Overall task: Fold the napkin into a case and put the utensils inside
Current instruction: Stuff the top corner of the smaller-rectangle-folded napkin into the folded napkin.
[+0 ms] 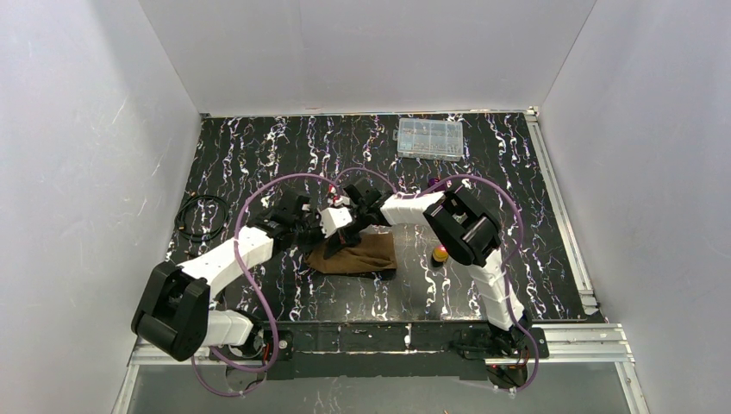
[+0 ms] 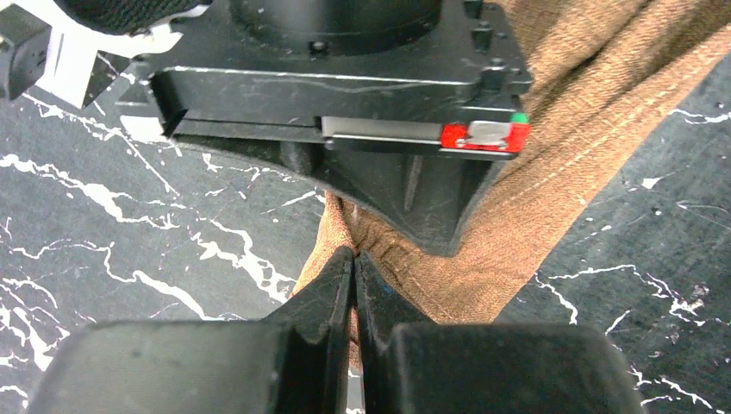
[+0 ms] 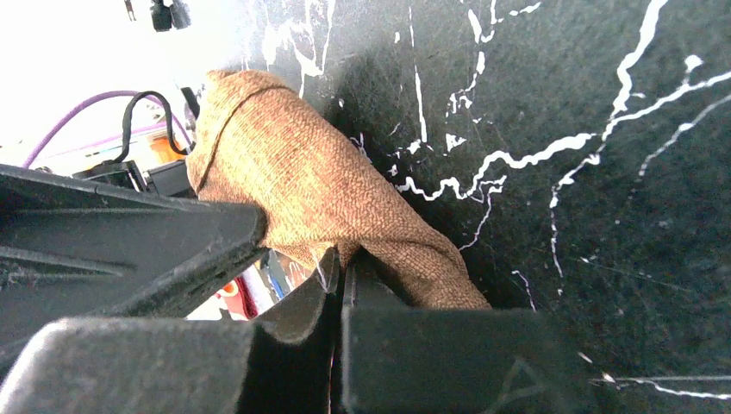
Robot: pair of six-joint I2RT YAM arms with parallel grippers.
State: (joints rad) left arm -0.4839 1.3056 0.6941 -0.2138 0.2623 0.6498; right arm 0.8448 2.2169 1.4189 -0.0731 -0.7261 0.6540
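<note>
A brown napkin (image 1: 362, 255) is lying near the middle of a black marbled surface (image 1: 345, 155), between two robot arms that are reaching in from the near edge. The cloth is sitting bunched and partly doubled over, not yet forming a tidy case. Its long axis is running roughly left to right across the surface, and its far-left end is rising off the surface toward the two arms' tips.

The left pincer (image 2: 353, 259) is pressed together on a gathered ridge of the cloth. The right pincer (image 3: 338, 264) is likewise clamping a fold of the napkin, just beside the left one, so both arms are gripping the same raised end.

Judging by this, the folding is under way and unfinished: no pocket is showing. Nothing is lying inside the cloth as far as can be seen. One utensil with a gold-orange head (image 1: 440, 254) is resting on the surface to the right of the napkin, partly hidden by the right arm. The purple-headed one is showing just behind the right arm, partly hidden by it.
</note>
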